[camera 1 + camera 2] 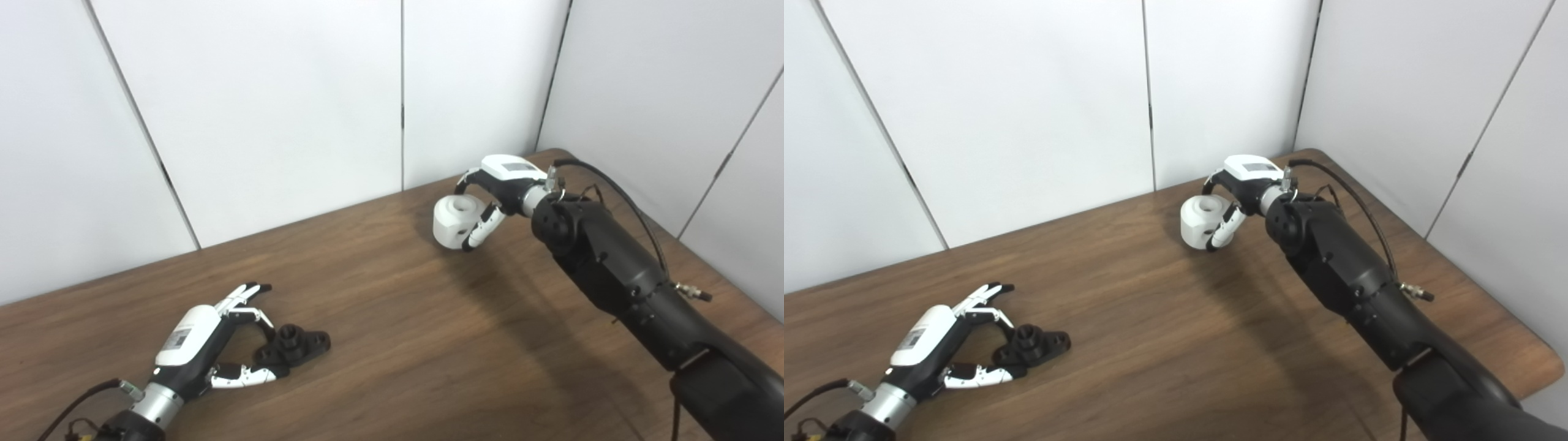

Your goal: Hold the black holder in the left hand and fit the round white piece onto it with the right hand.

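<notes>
The black holder [294,346] lies flat on the wooden table [392,318] at the lower left; it also shows in the right eye view [1032,346]. My left hand [211,346] is beside it, fingers spread around its left end, thumb tip touching its near edge, closed on it. The round white piece [456,221], a short cylinder with a hole in its top, is at the far right of the table. My right hand [496,190] is closed around it, fingers over its top and thumb on its near side; whether it rests on the table or is lifted I cannot tell.
White wall panels [275,110] stand close behind the table's far edge and along its right side. The table's rounded right corner [1543,361] shows in the right eye view. The black right forearm [618,275] crosses above the table's right part.
</notes>
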Tool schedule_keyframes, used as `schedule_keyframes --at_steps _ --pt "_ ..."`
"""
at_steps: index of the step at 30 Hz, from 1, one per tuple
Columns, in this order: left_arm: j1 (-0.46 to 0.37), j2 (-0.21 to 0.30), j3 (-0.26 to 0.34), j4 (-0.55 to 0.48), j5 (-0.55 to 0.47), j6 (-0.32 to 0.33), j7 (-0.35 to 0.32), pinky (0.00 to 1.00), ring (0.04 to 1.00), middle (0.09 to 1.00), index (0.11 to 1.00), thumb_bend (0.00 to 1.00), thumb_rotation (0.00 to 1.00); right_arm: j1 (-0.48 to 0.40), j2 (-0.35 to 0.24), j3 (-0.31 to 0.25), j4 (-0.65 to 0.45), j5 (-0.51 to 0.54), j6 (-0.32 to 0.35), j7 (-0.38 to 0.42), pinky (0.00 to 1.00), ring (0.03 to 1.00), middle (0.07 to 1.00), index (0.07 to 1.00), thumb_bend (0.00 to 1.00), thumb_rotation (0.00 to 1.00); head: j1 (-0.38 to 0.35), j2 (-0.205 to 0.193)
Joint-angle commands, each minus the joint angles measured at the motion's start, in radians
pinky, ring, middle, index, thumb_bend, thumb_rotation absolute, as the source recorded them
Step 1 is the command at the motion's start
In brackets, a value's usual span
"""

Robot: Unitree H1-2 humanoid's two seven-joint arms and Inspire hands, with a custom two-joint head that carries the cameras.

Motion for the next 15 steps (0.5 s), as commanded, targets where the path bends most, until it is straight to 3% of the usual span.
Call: schedule_keyframes --at_steps 1,10,15 --pt "0.069 0.037 -0.033 0.051 0.038 0.012 -0.040 0.89 0.969 0.929 0.483 0.52 0.07 -0.054 -0.016 -0.003 -0.010 -0.002 -0.019 -0.031 0.91 0.954 0.919 0.771 0.90 0.29 0.002 0.003" --pt "0.075 0.039 -0.025 0.036 0.044 0.012 -0.059 0.89 0.969 0.936 0.483 0.52 0.07 -0.071 -0.005 0.024 0.028 -0.013 -0.015 -0.043 0.92 0.949 0.909 0.749 0.89 0.27 0.009 0.009" --pt "0.079 0.038 -0.011 0.027 0.045 0.012 -0.076 0.90 0.968 0.936 0.483 0.52 0.07 -0.068 -0.002 0.023 0.058 0.007 -0.066 -0.101 0.91 0.924 0.874 0.697 0.86 0.23 0.015 0.014"
